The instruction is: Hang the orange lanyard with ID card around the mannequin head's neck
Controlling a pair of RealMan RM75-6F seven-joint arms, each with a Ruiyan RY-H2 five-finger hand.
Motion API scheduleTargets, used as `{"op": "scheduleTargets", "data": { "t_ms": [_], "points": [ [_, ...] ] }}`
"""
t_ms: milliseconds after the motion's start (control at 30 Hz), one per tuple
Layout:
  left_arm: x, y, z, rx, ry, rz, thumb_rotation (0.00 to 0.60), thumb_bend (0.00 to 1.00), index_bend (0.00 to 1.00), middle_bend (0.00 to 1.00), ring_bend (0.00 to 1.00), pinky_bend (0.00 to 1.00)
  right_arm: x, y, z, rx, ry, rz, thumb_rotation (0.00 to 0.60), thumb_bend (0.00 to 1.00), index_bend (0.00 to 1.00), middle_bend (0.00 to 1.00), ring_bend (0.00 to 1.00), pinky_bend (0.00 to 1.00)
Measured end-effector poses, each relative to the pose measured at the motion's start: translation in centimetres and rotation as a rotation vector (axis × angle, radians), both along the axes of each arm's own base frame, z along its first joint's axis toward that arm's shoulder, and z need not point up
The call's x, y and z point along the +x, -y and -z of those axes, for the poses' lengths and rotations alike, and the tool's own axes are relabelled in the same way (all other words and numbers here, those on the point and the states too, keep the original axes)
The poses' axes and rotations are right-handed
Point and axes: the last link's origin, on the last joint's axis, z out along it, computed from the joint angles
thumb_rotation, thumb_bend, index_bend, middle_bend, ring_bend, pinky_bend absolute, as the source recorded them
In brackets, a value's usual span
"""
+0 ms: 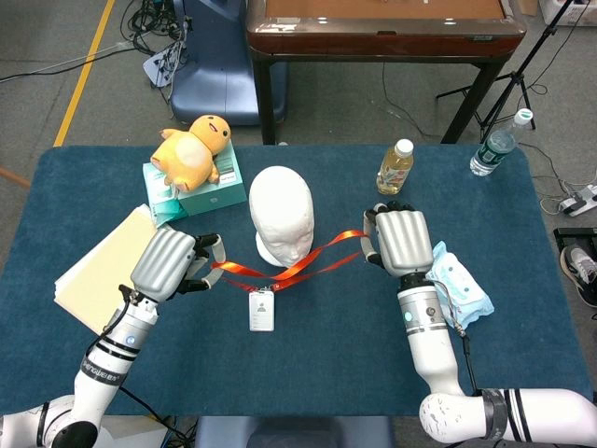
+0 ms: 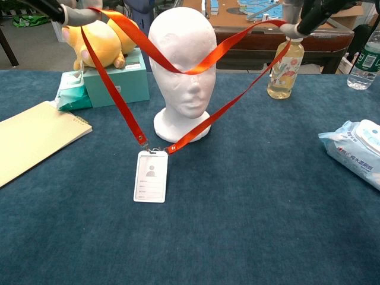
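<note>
The orange lanyard (image 2: 178, 50) hangs spread in the air between two robot hands, its upper strap drooping across the forehead of the white foam mannequin head (image 2: 181, 59) while the ID card (image 2: 151, 176) dangles in front of the base, just above the blue worktop (image 2: 249, 225). To clear the crown, the loop likely needs lifting higher and carrying back over the head, held wide and taut so the sagging strap does not snag on the face. The left hand (image 1: 168, 264), raised near the head's left side, has its fingers (image 1: 207, 254) clamped on one end of the loop; the right hand (image 1: 401, 238), back of the hand up, pinches the other end in its fingers.
</note>
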Motion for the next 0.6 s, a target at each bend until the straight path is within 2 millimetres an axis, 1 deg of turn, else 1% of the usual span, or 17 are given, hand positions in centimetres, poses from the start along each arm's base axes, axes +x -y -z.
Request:
{"op": "scheduleTargets", "data": {
  "t_ms": [233,333,467,600],
  "points": [
    [1.1,-0.6,-0.2,-0.025,0.021,-0.013,0.6,0.36,0.71,1.0,1.0,1.0,-0.2,0.6,-0.9,-0.022,0.025,0.03,0.6,0.47,0.62,0.48,0.35,0.41],
    [2.1,-0.6,-0.1,-0.05,0.031,-0.001,0.6,0.36,0.71,1.0,1.0,1.0,-0.4,0.9,-1.6,-0.043,0.023,0.042,0.6,0.47,0.62,0.48,0.35,0.41],
    [3.3,-0.6,0.4,-0.076,0.031,0.018,0.6,0.36,0.71,1.0,1.0,1.0,-0.6,1.2,-2.5,-0.073,0.023,0.055,0.6,0.47,0.62,0.48,0.35,0.41],
    [4.2,-1.1,1.0,-0.089,0.036,0.015,0.6,0.36,0.71,1.0,1.0,1.0,-0.7,1.6,-2.8,-0.084,0.027,0.068,0.6,0.47,0.62,0.47,0.35,0.41]
  ]
}}
